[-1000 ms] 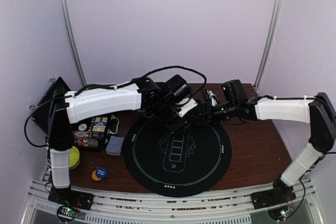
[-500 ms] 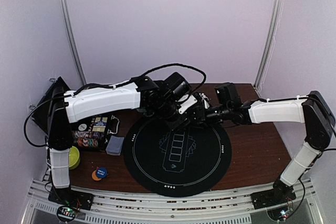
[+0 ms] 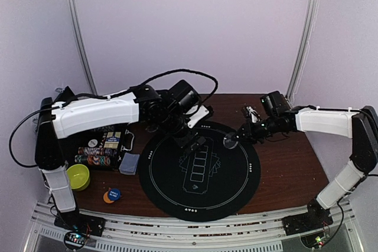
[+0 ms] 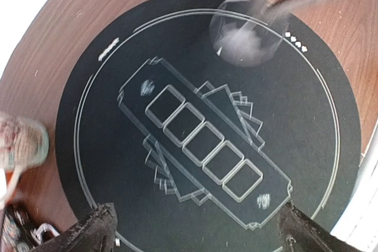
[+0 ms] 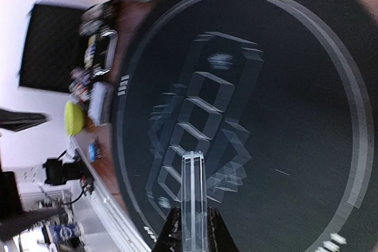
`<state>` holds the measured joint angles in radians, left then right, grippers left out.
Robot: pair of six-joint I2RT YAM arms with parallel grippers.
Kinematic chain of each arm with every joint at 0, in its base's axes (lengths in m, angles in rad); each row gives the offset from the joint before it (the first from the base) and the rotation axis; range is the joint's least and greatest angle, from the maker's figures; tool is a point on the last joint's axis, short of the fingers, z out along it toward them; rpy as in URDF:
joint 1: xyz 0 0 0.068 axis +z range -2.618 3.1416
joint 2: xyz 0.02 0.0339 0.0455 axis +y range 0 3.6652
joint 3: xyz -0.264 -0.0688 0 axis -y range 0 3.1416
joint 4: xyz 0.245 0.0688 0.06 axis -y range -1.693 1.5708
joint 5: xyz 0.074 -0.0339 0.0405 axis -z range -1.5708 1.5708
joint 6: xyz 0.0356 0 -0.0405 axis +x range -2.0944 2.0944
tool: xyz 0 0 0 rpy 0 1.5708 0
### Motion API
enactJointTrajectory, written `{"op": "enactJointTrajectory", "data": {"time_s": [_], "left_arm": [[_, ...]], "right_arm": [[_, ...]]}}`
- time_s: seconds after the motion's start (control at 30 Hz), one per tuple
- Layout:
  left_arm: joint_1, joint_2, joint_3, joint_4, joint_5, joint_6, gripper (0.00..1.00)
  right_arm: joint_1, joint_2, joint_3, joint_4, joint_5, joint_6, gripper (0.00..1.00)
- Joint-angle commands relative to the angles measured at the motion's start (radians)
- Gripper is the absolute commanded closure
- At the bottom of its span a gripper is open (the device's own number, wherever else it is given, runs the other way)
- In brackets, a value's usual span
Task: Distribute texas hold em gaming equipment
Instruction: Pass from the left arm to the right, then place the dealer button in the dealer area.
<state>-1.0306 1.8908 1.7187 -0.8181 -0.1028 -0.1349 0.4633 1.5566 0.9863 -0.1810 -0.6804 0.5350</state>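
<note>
The right gripper (image 5: 192,235) pinches a clear glassy round disc (image 3: 231,142) by its thin edge, at the far right part of the big round matte black mat (image 3: 236,188) printed with white outlines. The left gripper (image 4: 198,231) hangs over the mat's middle, jaws wide and empty.

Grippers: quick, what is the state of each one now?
Left gripper: open, holding nothing.
Right gripper: closed on the clear disc.
</note>
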Motion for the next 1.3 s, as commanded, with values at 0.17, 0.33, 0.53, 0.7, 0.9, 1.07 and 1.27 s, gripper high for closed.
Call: {"op": "enactJointTrajectory", "data": {"time_s": [0.17, 0.33, 0.53, 0.7, 0.9, 1.07, 1.27], "left_arm": [[0.068, -0.27, -0.302, 0.029, 0.013, -0.182, 0.02], [0.095, -0.352, -0.399, 0.028, 0.031, -0.255, 0.02], [0.097, -0.414, -0.474, 0.011, 0.038, -0.348, 0.02], [0.096, -0.458, -0.517, -0.03, 0.015, -0.429, 0.02], [0.096, -0.525, -0.582, -0.105, -0.058, -0.564, 0.02], [0.095, -0.593, -0.65, -0.276, -0.063, -0.686, 0.02], [0.093, -0.659, -0.731, -0.411, 0.032, -0.768, 0.02]], "right_arm": [[-0.194, -0.085, -0.233, -0.209, -0.032, -0.161, 1.0], [-0.218, -0.028, -0.251, -0.143, -0.06, -0.148, 1.0], [-0.222, 0.014, -0.226, -0.192, 0.024, -0.156, 0.77], [-0.222, -0.03, -0.191, -0.276, 0.195, -0.173, 0.47], [-0.19, -0.081, -0.082, -0.377, 0.381, -0.192, 0.3], [-0.061, -0.12, 0.08, -0.452, 0.592, -0.237, 0.12], [0.02, -0.122, 0.223, -0.457, 0.618, -0.306, 0.0]]}}
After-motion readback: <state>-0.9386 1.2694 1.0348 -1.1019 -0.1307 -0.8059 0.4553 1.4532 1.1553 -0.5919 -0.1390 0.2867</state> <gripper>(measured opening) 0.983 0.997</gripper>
